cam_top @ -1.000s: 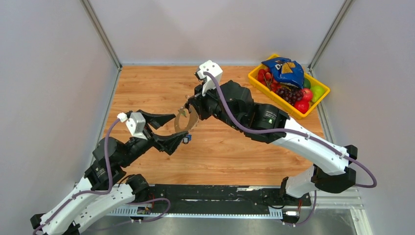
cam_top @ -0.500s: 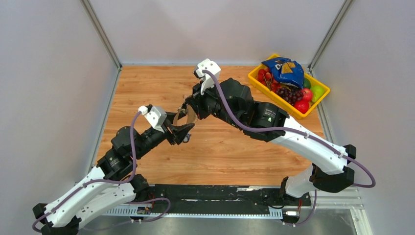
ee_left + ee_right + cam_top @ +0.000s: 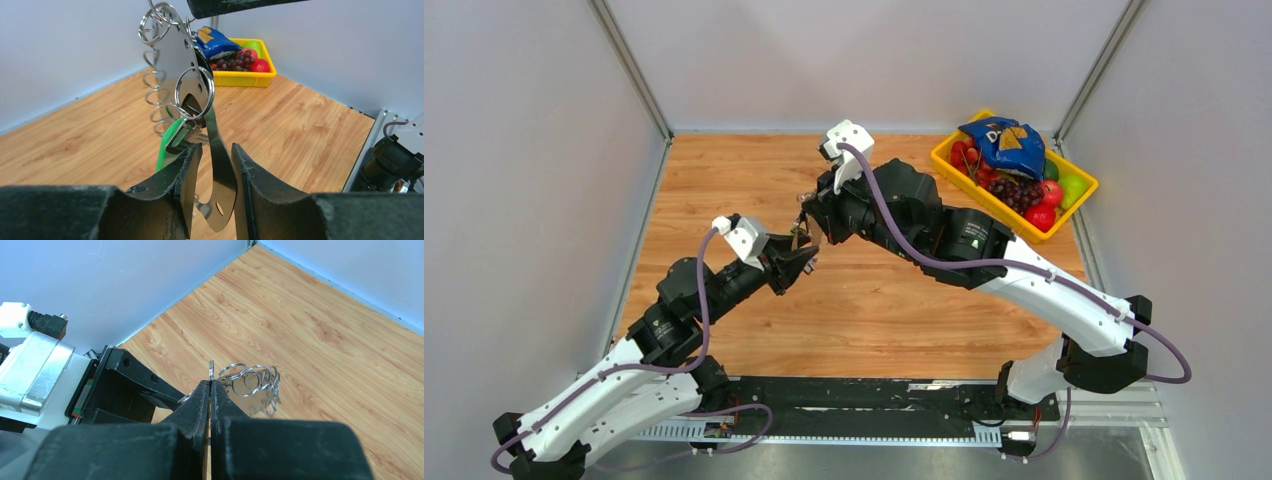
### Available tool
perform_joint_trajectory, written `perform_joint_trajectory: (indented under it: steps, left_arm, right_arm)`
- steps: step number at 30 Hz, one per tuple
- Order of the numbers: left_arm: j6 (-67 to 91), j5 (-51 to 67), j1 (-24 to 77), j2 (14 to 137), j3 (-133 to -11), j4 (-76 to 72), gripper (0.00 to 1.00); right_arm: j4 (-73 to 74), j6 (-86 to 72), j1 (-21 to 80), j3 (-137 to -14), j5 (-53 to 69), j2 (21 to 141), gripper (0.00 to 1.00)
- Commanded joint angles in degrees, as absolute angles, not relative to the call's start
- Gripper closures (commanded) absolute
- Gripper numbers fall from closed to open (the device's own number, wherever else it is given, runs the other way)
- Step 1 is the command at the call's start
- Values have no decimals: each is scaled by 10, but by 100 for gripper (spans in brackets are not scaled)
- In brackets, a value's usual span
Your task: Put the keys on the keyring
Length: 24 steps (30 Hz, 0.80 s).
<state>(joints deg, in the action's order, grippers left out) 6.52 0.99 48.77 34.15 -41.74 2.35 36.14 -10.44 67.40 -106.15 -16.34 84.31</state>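
The keyring is a flat silver crescent plate with several small split rings along its edge. It hangs upright above the wooden table. My right gripper is shut on its top edge, with the small rings just beyond the fingertips. One of the keys, with a green tag, dangles from a ring beside the plate. My left gripper straddles the plate's lower part with narrowed jaws. The plate lies against the right finger and a gap shows on the left. In the top view both grippers meet at the keyring.
A yellow bin holding fruit and a blue bag stands at the back right corner of the table, also visible as the bin behind the keyring. Grey walls close in the table on three sides.
My left arm has reached forward and slightly down to the keyring, and its jaws have narrowed from wide open to close around the plate. The right arm has hardly moved.
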Motion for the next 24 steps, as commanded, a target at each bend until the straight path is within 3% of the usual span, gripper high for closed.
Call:
perform_joint_trajectory:
  steps: [1,5,9,10,24]
  left_arm:
    - [68,6,489,336,-414,20,63]
    - [69,6,489,334,-413,24,72]
    - [69,7,488,339,-417,25,96]
    - [69,7,488,340,-420,28,98]
    - [73,2,488,379,-497,111,100]
  right_arm:
    - [316,-105,671,-1086,-161,819,100]
    - [313,-105,671,-1087,-159,818,100]
    - [310,-108,671,-1085,-157,818,100]
    - [310,-108,671,-1085,-158,818,100]
    - [294,-109,648,-993,-183,753,100]
